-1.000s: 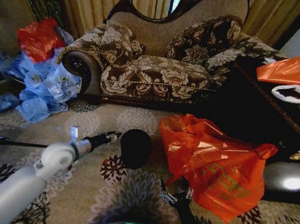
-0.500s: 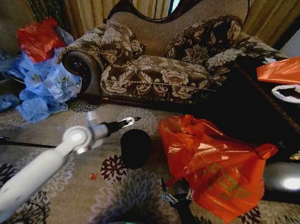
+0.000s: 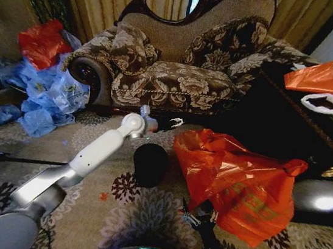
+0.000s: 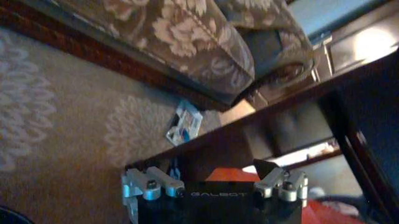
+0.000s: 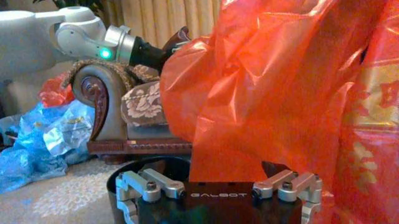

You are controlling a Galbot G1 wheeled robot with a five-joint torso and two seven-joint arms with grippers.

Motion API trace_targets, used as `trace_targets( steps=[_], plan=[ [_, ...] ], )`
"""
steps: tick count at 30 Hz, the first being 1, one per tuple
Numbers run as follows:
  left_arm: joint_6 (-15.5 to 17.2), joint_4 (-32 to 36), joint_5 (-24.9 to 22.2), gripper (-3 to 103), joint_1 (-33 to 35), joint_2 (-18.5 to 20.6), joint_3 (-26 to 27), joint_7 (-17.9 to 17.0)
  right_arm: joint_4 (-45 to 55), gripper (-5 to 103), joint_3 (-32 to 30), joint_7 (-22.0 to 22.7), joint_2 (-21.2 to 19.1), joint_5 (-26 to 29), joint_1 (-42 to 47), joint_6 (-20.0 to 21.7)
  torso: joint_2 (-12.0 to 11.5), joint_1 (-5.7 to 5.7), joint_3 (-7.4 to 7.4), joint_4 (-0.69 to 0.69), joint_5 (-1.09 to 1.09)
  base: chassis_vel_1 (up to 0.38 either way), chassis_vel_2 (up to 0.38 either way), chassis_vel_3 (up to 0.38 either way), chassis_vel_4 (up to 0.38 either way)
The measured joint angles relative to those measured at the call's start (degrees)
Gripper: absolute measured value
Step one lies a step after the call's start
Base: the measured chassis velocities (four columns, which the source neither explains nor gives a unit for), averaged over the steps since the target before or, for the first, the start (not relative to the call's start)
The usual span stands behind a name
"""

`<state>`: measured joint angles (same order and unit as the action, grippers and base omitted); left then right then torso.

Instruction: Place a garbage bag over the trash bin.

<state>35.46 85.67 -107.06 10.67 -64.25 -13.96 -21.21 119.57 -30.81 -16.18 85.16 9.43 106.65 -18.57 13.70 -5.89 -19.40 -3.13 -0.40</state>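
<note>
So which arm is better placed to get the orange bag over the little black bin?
Probably the right. The right gripper sits low, right against the garbage bag, beside the trash bin. The left gripper is stretched out past the bin toward the sofa, close to the bag's far left edge.

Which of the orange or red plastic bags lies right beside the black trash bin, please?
The large orange bag on the carpet, beside the trash bin; the others lie on the dark table and atop the blue bags.
</note>
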Motion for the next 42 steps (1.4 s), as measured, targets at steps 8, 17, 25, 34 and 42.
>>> trace_targets(
  steps=[8, 17, 25, 34, 42],
  plan=[
    [4.22, 2.26, 1.52, 78, 1.23, 2.32, -0.41, 0.93, -0.50, 100, -0.27, 0.33, -0.46, 0.68, -0.16, -0.17, 0.00, 0.01, 0.01, 0.02, -0.02, 0.000, 0.000, 0.000, 0.000],
    [4.83, 3.56, 1.99, 82, 1.99, 1.86, -2.31, 0.73, -0.46, 100, -0.45, 1.29, -1.32, 1.24, -0.60, -0.13, 0.00, 0.01, 0.01, 0.02, -0.02, 0.000, 0.000, 0.000, 0.000],
    [4.62, 1.93, 4.09, 58, 0.41, -1.67, -5.35, 0.05, 0.12, 100, -1.25, 1.63, -1.51, 1.94, -0.23, -0.22, 0.00, 0.01, 0.01, -0.01, -0.01, 0.000, 0.000, 0.000, 0.000],
    [4.25, 3.64, 4.60, 26, 0.20, -0.63, -6.25, 0.07, 0.05, 100, -1.33, 1.64, -1.13, 2.13, 0.09, -0.99, 0.00, 0.01, 0.01, 0.01, -0.01, 0.000, 0.000, 0.000, 0.000],
    [4.25, 4.87, 4.77, 2, 0.98, -0.37, -6.06, -0.08, 0.20, 100, -1.27, 1.70, -1.18, 2.05, 0.10, -1.03, 0.00, 0.01, 0.01, 0.01, -0.01, 0.000, 0.000, 0.000, 0.000]
  ],
)
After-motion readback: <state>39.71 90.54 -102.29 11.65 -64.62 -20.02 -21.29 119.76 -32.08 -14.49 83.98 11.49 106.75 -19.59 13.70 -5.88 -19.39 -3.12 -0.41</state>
